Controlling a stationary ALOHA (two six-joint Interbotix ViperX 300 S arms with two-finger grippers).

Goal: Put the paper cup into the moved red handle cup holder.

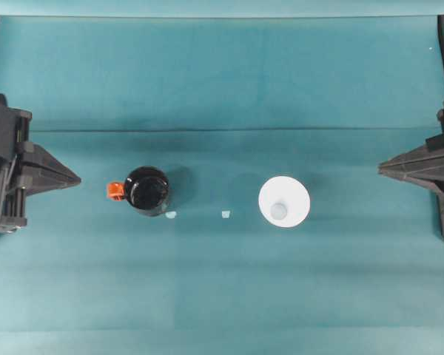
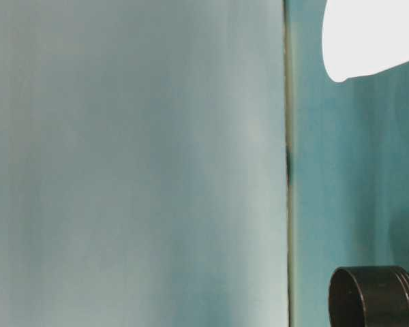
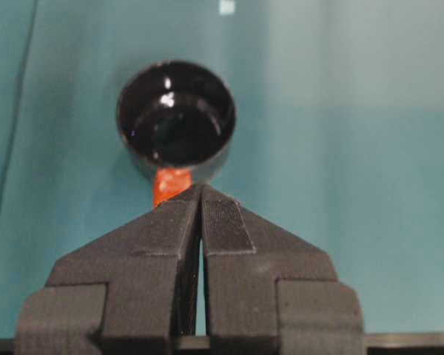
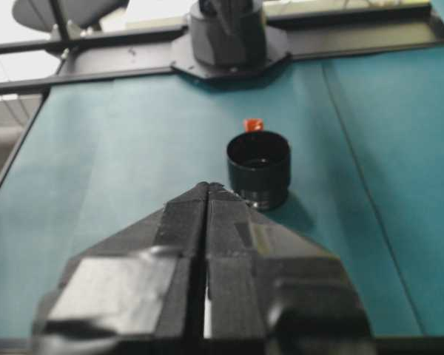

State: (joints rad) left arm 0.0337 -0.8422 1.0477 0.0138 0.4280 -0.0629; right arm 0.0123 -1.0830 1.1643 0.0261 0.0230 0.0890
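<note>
Landmark taken: the red handle cup holder (image 1: 147, 191), standing upright on the teal tabletop (image 1: 222, 281).

Left tool (image 1: 78, 178): seen at the left edge of the overhead view, well to the left of the holder, tip pointed toward it. In the left wrist view the two fingers (image 3: 170, 229) are pressed together along their full length, clenched on nothing. The tip lies close to the holder's handle but apart from it; no contact is seen.

Holder: glossy black cylinder, open mouth up, interior dark with bright reflections (image 3: 176, 115). The orange-red handle tab (image 1: 115, 191) projects from the side facing the left tool. A soft shadow is cast on its far-right side. In the table-level view its black rim and ribbed wall (image 2: 375, 296) are seen resting on the tabletop.

Two small pale marks (image 1: 225, 214) are noted on the tabletop just right of the holder, between it and the cup.

Paper cup (image 1: 284, 201): white, upright, wide round rim, small pale base visible inside. It is placed well to the right of the holder, apart from it and empty.

Right tool (image 1: 379, 169): far right of the holder, beyond the cup, tip pointed inward. In the right wrist view the fingers (image 4: 185, 222) are closed flush against each other, gripping nothing, with the holder (image 4: 258, 168) ahead of the tip.
</note>
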